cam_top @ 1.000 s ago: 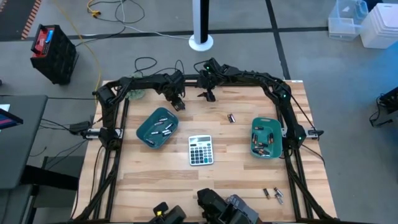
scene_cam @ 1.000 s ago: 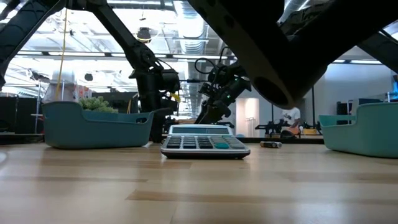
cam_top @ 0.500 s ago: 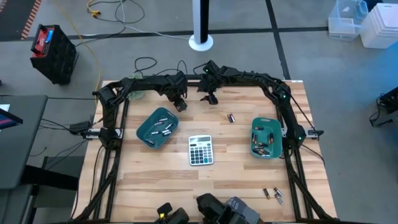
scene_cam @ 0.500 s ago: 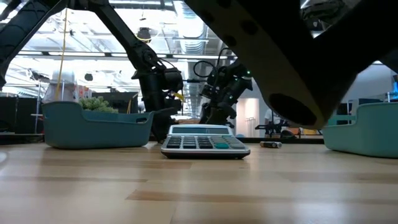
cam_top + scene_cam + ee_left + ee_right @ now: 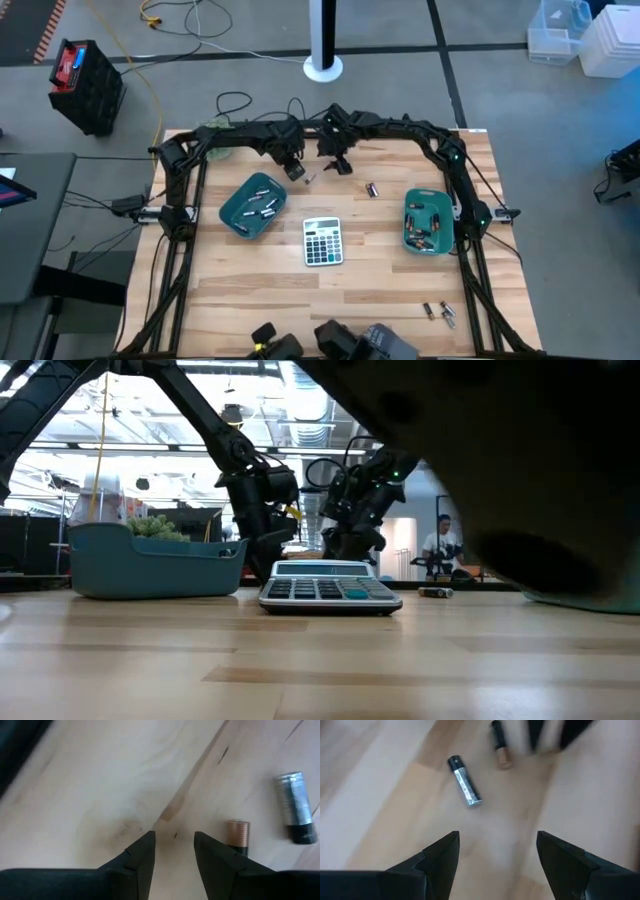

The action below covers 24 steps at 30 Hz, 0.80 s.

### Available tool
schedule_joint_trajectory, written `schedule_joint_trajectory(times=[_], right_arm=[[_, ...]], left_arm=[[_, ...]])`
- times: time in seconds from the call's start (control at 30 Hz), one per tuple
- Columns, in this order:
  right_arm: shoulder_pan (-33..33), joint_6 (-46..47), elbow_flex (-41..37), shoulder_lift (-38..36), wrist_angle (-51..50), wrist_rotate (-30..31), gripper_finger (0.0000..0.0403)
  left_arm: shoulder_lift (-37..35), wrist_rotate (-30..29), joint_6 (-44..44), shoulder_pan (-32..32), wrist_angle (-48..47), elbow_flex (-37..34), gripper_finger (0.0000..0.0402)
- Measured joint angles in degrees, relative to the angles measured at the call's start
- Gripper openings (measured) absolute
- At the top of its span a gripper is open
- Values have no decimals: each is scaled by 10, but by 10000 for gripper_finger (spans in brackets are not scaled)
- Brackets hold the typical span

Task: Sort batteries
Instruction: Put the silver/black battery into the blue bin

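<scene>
Two batteries lie on the bare wood at the table's far middle (image 5: 310, 179): a silvery one (image 5: 295, 807) (image 5: 465, 780) and a copper-ended one (image 5: 238, 834) (image 5: 500, 745). My left gripper (image 5: 296, 174) (image 5: 174, 842) hovers just left of them, fingers a little apart with only wood between them. My right gripper (image 5: 342, 166) (image 5: 497, 845) hovers just right of them, wide open and holding nothing. Further batteries lie in the left teal tray (image 5: 253, 205) and the right teal tray (image 5: 428, 222). One more (image 5: 371, 189) rests on the wood, and a few (image 5: 436, 312) lie at the near right.
A grey calculator (image 5: 322, 240) lies at the table's middle between the two trays. Both dark arms reach in along the far edge. A large dark blurred shape fills the low view's upper right. A person (image 5: 440, 545) shows far off in the room.
My right gripper has gone a little toward the table's near edge, closer to the two batteries, and has tipped as it went. It has stayed open.
</scene>
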Motion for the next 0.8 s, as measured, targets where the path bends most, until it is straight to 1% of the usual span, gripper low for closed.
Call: schedule_joint_trajectory(times=[0.07,0.2,0.33,0.4,0.57,0.63,0.8], right_arm=[[5,-2,0,0,-27,0,281],[21,-1,0,0,-60,2,281],[41,8,0,0,-61,76,281],[48,13,0,0,-60,99,281],[57,7,0,-16,-95,144,281],[61,11,0,-26,-108,147,281],[88,60,-16,-47,-140,147,281]], left_arm=[[-14,-8,4,2,0,0,132],[-63,-17,9,6,14,0,130],[-116,-22,9,6,13,-3,116],[-142,-26,9,6,18,-15,107],[-216,-30,-1,6,25,-64,89],[-248,-30,-9,6,36,-86,85],[-330,-33,-33,-4,76,-156,83]])
